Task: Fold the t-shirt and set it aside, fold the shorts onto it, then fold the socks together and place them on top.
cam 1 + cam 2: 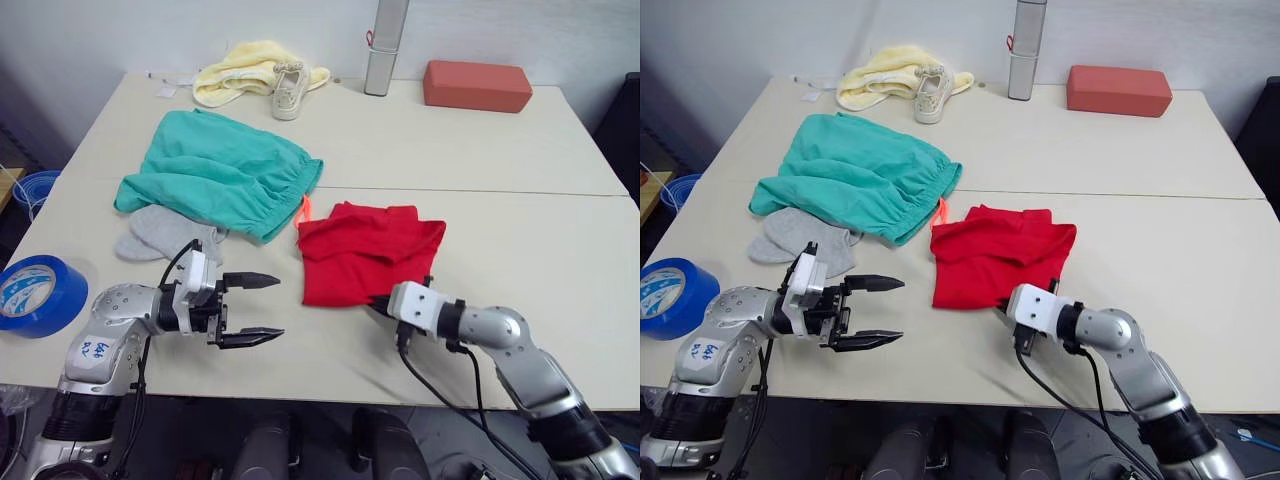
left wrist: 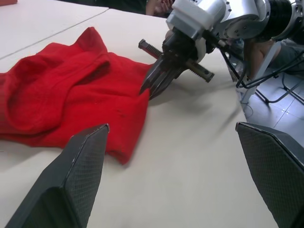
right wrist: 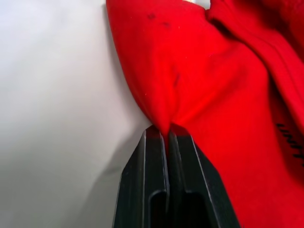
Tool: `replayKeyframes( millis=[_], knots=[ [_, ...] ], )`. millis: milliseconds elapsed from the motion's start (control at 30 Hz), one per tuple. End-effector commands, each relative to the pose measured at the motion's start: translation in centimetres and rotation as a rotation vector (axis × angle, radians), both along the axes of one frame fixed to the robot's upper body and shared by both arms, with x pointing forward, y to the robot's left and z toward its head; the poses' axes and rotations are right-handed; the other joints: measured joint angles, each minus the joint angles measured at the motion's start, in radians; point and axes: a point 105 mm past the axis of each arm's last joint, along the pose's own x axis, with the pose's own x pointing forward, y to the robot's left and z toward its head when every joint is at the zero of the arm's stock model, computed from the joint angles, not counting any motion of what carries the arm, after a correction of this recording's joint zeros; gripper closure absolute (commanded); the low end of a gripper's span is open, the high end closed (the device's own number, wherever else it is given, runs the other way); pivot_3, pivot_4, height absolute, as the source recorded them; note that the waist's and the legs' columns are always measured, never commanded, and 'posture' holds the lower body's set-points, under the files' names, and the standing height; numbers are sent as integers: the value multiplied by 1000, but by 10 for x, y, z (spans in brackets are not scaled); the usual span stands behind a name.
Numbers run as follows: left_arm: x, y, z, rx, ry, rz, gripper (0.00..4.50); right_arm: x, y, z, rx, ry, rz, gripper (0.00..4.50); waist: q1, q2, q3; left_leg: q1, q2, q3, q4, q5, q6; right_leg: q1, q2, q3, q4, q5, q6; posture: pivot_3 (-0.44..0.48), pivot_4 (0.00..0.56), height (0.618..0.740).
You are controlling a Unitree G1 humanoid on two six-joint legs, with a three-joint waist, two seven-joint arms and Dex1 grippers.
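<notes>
Nearest of all, the left gripper point(image 1: 262, 309) hovers just above the table's point(image 1: 520, 230) near edge at about 7 o'clock, its two black fingers spread wide and holding nothing, pointing toward the shirt. Largest on the table, the teal shorts point(image 1: 220, 172) lie rumpled at 10 o'clock, waistband toward the centre. Next in size, the red shirt point(image 1: 360, 250) lies folded and bunched near the middle, just beside the shorts; a thin orange strip shows between them. Its near edge is pinched by the right gripper point(image 3: 167, 137), fingers pressed together on a tuck of red cloth at roughly 6 o'clock. Grey socks point(image 1: 160, 238) lie partly under the shorts' near edge at 9 o'clock. At the far edge sit a yellow cloth point(image 1: 240, 68) with a beige shoe point(image 1: 288, 90) at 11, a grey cylinder point(image 1: 384, 45) at 12, and a red-brown block point(image 1: 476, 85) at 1. Blue tape point(image 1: 38, 295) rests at 8 o'clock.
</notes>
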Motion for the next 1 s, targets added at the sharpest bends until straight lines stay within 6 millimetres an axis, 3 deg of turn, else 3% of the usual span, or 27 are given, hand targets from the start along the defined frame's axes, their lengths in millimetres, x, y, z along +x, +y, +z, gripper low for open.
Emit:
replayKeyframes(
  millis=[33,167,333,433,533,633,667,767,900,1000],
  knots=[
    [-6,7,10,-5,-38,11,0,-27,5,10,24,23,45,4476,0,0,0,0,0,0,0,0,0,0,0,0,0,0,0,0,150,740],
    [-11,9,7,0,-23,16,0,-52,9,8,37,87,52,4476,0,0,0,0,0,-1,0,-2,-1,0,-1,0,-4,0,0,0,150,740],
    [-12,8,6,2,-15,15,0,-60,11,10,117,115,34,4476,0,0,0,0,0,-1,0,-4,-6,0,0,0,-4,0,0,0,150,740],
    [-11,8,5,1,-19,14,0,-64,3,5,88,140,47,3784,2,0,0,0,0,-1,0,-4,-6,0,0,0,-4,0,0,0,150,740],
    [-9,7,5,-1,-23,13,0,-65,4,21,161,66,105,2715,2,0,0,0,0,-1,0,-4,-4,1,-1,0,-5,0,0,0,150,740],
    [-7,6,5,-6,-32,12,0,-92,-4,42,238,103,329,1679,6,0,0,1,0,-1,-1,-4,-3,1,0,-1,-5,0,0,0,150,740],
    [-6,6,5,-6,-34,12,0,-96,-7,47,250,115,371,1679,7,0,0,1,0,-1,-1,-3,-1,2,1,-1,-6,0,0,0,150,740],
    [-3,5,5,-12,-42,17,0,-67,-19,60,249,19,290,1679,4,-2,-1,4,0,-1,0,-3,1,5,0,0,-7,0,0,0,150,740],
    [-1,1,5,-21,-48,18,0,-24,-36,52,81,-149,202,1679,0,-2,-1,7,0,0,-1,-6,-4,6,0,0,-6,0,0,0,150,740],
    [0,0,6,-25,-50,15,0,-3,-40,43,-16,-206,202,1679,0,-2,-1,6,0,0,-1,-4,0,5,0,0,-6,0,-1,0,150,740]
  ],
)
